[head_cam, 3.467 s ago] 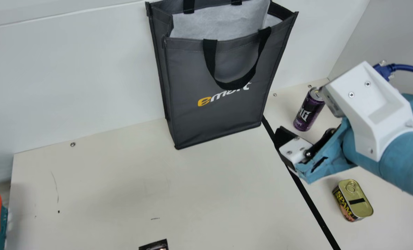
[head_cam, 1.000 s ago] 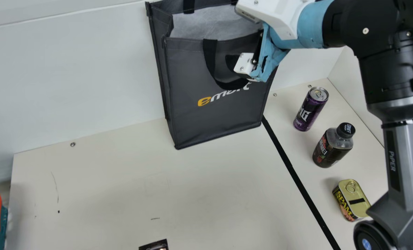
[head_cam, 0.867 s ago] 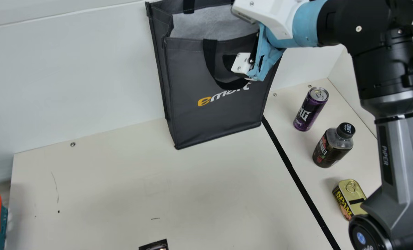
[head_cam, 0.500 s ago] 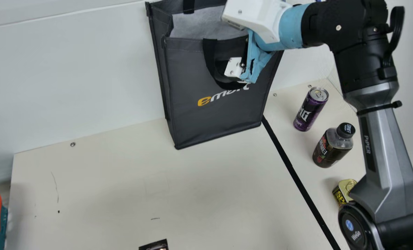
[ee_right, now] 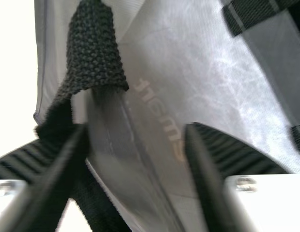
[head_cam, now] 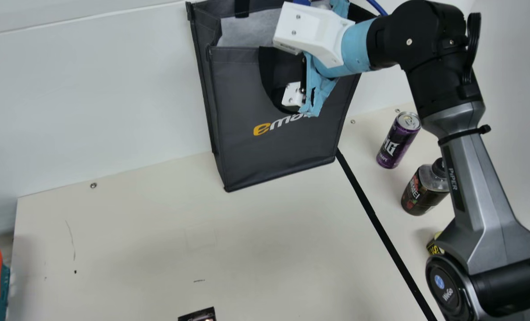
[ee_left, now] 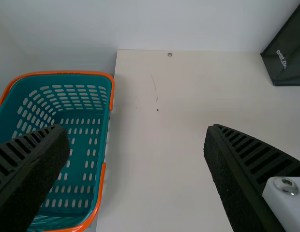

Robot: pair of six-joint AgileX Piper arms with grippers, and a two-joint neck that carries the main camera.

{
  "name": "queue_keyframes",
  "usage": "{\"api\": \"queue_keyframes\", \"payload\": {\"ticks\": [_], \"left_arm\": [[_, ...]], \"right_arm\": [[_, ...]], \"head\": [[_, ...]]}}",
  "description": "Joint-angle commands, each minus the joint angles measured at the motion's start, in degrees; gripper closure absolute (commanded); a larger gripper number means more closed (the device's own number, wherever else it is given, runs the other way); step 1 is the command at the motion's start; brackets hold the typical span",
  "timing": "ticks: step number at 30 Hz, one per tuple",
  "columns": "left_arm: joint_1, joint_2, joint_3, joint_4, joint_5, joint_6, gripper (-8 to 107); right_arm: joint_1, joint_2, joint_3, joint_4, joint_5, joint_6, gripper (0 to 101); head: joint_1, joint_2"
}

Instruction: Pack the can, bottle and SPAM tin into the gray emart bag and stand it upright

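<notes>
Cream table point(head_cam: 135, 249), right of the black line: can point(head_cam: 396, 140), bottle point(head_cam: 423, 191) and SPAM tin point(head_cam: 435, 246) found outside the bag, 3 of 3 unpacked, positions unchanged. Gray emart bag point(head_cam: 247, 160) stands upright against the back wall.

Change noted: I have swung my right gripper point(ee_right: 138, 129) from beside the items across to the bag's front, then shifted it along the front handle point(ee_right: 94, 53) towards the middle. Its 2 fingers are apart, gripping nothing; the handle hangs close to them. My left gripper point(ee_left: 135, 129) is likewise open, over the table near the teal basket point(ee_left: 67, 73).

Assessment: bag handling appears to precede packing. Closing now should be checked first; a partial pinch of strap could slip or skew the mouth.
</notes>
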State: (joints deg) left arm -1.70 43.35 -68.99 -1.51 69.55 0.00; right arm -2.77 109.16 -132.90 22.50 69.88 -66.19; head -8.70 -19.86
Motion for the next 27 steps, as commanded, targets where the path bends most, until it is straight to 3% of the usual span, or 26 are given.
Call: {"api": "queue_keyframes", "payload": {"ticks": [1, 6, 7, 27], "left_arm": [[0.00, 0.00, 0.00, 0.00, 0.00, 0.00, 9], [0.00, 0.00, 0.00, 0.00, 0.00, 0.00, 9], [0.00, 0.00, 0.00, 0.00, 0.00, 0.00, 9], [0.00, 0.00, 0.00, 0.00, 0.00, 0.00, 9]], "right_arm": [[-0.05, -0.12, 0.40, -0.15, 0.02, 0.37, 66], [-0.11, -0.63, 1.24, -0.45, 0.02, 1.19, 100], [-0.11, -0.76, 1.35, -0.51, 0.02, 1.42, 101], [0.72, -7.38, 3.04, -1.82, 0.02, 5.79, 101]], "head": [[-1.30, -0.14], [-1.30, -0.14], [-1.30, -0.14], [-1.30, -0.14]]}}
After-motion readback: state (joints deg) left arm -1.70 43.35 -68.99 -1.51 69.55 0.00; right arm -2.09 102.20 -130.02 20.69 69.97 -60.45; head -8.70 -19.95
